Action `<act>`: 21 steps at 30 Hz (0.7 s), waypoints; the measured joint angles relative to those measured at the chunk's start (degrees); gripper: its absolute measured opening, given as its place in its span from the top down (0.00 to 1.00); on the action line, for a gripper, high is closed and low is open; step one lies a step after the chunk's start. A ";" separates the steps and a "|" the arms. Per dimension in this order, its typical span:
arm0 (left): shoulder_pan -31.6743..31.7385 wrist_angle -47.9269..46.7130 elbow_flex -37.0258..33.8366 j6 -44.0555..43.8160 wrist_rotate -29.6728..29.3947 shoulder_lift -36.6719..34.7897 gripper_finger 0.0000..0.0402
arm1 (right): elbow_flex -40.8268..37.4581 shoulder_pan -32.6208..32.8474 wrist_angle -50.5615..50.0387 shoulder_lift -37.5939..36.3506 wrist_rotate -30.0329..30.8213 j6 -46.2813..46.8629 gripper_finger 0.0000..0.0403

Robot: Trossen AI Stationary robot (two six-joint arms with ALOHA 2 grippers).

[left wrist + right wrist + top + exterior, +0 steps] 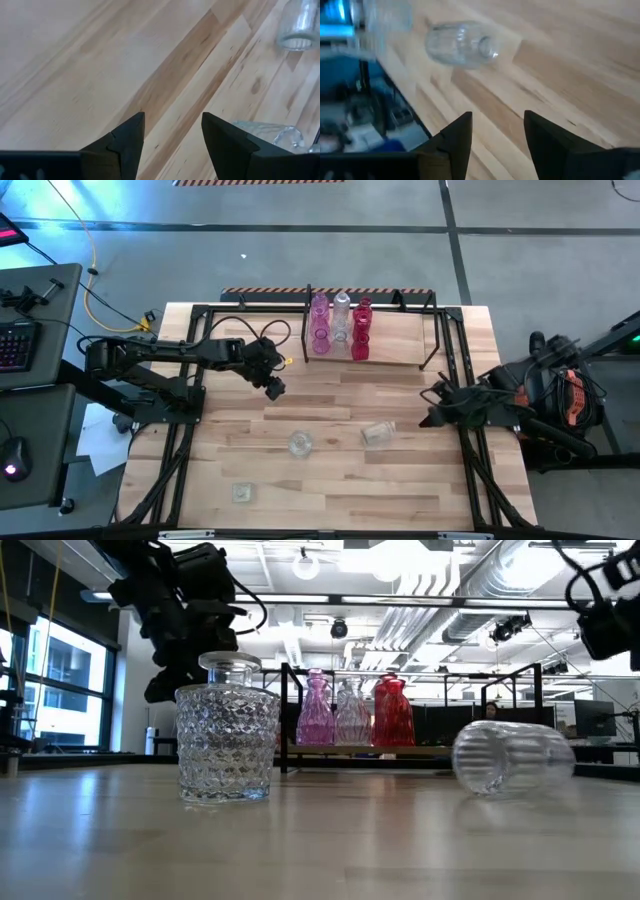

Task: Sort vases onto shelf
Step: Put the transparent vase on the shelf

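Note:
The shelf (400, 345) stands at the table's far edge and holds a pink vase (319, 326), a clear vase (341, 318) and a red vase (361, 330), all upright on its board. On the table, a clear cut-glass vase (300, 443) stands upright, another clear vase (378, 433) lies on its side, and a small clear one (241, 493) stands near the front left. My left gripper (172, 135) hovers open over bare wood left of the shelf. My right gripper (497, 135) is open near the table's right edge, pointing toward the lying vase (462, 42).
The black arm frames (180, 430) run along both table sides. Bare wood lies between the shelf and the loose vases. In the low view the upright vase (225, 735) and the lying vase (510, 755) stand in front of the shelf (350, 748).

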 joint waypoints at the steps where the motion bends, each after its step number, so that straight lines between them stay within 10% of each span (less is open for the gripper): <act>1: 0.00 0.12 0.00 -0.12 -0.16 0.00 0.54 | 0.00 -0.25 -1.32 -0.52 1.15 2.53 0.60; 10: -0.92 6.33 -0.02 2.17 7.20 2.40 0.54 | -1.82 -6.05 5.58 2.08 2.89 -3.53 0.61; 21: -0.11 37.18 0.00 -4.08 8.15 16.94 0.54 | -10.73 -16.19 28.15 10.11 -1.54 -7.72 0.61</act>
